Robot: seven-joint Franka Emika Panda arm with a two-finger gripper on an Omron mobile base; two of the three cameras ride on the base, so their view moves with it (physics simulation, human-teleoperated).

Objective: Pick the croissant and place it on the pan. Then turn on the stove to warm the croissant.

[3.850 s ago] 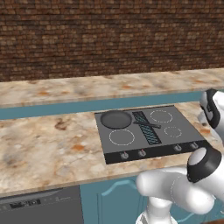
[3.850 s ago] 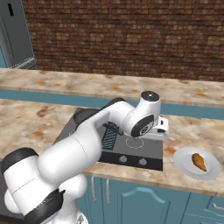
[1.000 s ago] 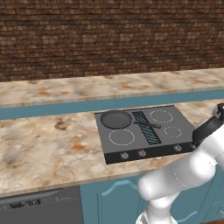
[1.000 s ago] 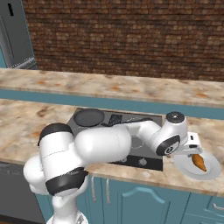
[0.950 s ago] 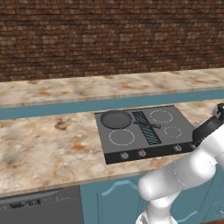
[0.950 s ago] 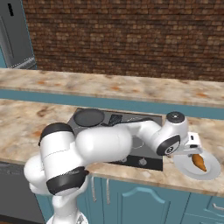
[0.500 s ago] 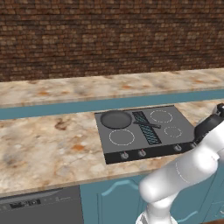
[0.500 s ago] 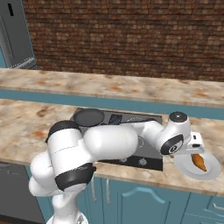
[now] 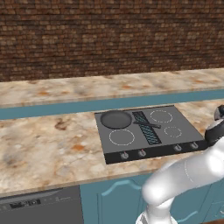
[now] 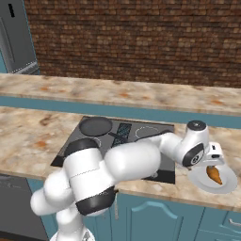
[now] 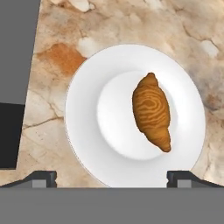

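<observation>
Hand view, gripper [image 11: 111,179] above croissant [image 11: 152,111], jaws spread

Base cams share stove [image 9: 148,131]; hand cam close above plate [image 11: 87,131].

The croissant [image 10: 214,174] lies on a white plate [image 10: 227,185] beside the stove [image 10: 141,136].
</observation>
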